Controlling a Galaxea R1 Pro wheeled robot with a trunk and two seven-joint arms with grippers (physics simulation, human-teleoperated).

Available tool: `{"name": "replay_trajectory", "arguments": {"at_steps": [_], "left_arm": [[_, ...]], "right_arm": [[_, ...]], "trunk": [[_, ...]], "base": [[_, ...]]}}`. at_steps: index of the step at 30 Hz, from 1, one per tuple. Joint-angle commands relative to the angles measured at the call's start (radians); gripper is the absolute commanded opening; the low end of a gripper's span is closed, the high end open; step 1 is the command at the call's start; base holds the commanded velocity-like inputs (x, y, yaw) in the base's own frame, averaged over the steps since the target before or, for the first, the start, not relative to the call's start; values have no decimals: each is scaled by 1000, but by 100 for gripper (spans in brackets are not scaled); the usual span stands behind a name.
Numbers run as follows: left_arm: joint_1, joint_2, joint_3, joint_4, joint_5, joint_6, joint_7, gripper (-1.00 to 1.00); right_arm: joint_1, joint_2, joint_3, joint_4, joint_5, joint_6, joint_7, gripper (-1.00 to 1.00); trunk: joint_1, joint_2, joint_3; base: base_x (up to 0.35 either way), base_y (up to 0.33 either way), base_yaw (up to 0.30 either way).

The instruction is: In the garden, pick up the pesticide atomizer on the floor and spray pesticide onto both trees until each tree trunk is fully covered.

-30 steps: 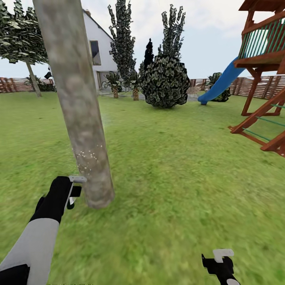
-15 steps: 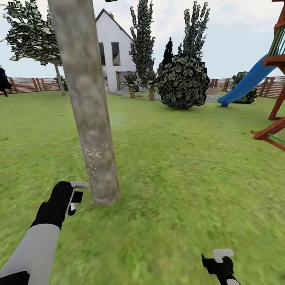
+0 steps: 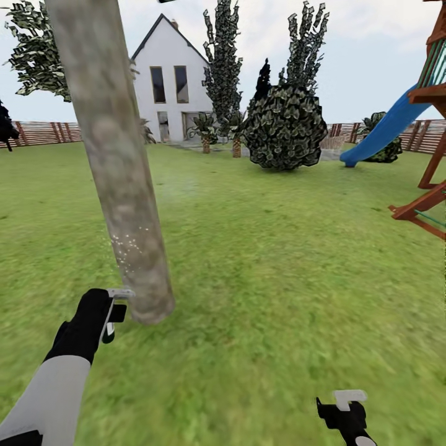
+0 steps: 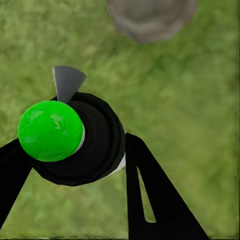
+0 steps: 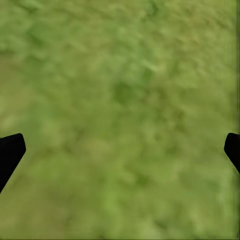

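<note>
A thick mottled grey-brown tree trunk point(image 3: 118, 186) rises from the grass point(image 3: 279, 260) at the left of the head view. A patch of white pesticide specks point(image 3: 129, 244) dots its lower part. My left gripper point(image 3: 115, 310) is just left of the trunk's base, shut on the pesticide atomizer point(image 4: 95, 145). The atomizer is a black body with a bright green round cap point(image 4: 50, 131) and a grey nozzle tab point(image 4: 67, 82), held between two black fingers point(image 4: 160, 200). The trunk's base point(image 4: 150, 17) lies ahead of it. My right gripper point(image 3: 347, 406) hangs open over bare lawn, low at the right.
A white house point(image 3: 170, 93), dark narrow conifers point(image 3: 223, 62) and a round bush point(image 3: 286, 127) stand at the back. A blue slide point(image 3: 384, 130) and red-brown play frame point(image 3: 427, 204) are at the right. A slatted fence point(image 3: 43, 132) rings the lawn. A leafy tree point(image 3: 37, 56) shows far left.
The whole view has swung and shifted, so the camera moved: the house slid right, the trunk now sits further left. The left gripper still holds the atomizer beside the trunk's base.
</note>
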Motion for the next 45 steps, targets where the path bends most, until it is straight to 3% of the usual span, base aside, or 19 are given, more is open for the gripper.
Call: {"name": "replay_trajectory", "arguments": {"at_steps": [1,14,33,45], "left_arm": [[4,0,11,-1,-9,2,-11,-100],[15,-2,17,-1,-9,1,-11,-100],[15,-1,18,-1,-11,1,-9,-100],[45,7,32,-1,-11,-29,-8,-100]], "right_arm": [[-1,0,-6,2,11,-3,-5,100],[-1,1,-6,2,11,-3,-5,100],[-1,1,-6,0,11,-3,-5,100],[-1,2,-6,0,11,-3,-5,100]], "trunk": [[0,0,-1],[0,0,-1],[0,0,-1],[0,0,-1]], "base": [[0,-270,0],[7,-269,193],[134,-269,19],[140,-269,263]]}}
